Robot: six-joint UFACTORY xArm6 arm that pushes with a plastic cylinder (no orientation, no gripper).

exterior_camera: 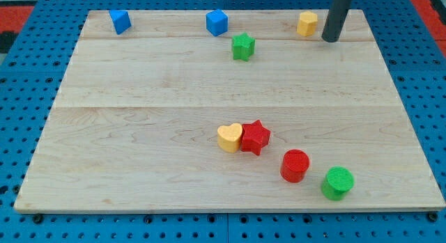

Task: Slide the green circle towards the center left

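Note:
The green circle [338,182] lies near the bottom right corner of the wooden board [139,131]. A red circle [295,166] sits just to its left, a small gap apart. My tip [330,40] rests at the view's top right, far above the green circle and just right of a yellow block [307,24].
A yellow heart [229,138] touches a red star [255,137] below the middle. A green star [242,46] is at top centre. A blue cube [217,22] and another blue block [120,21] sit along the top edge.

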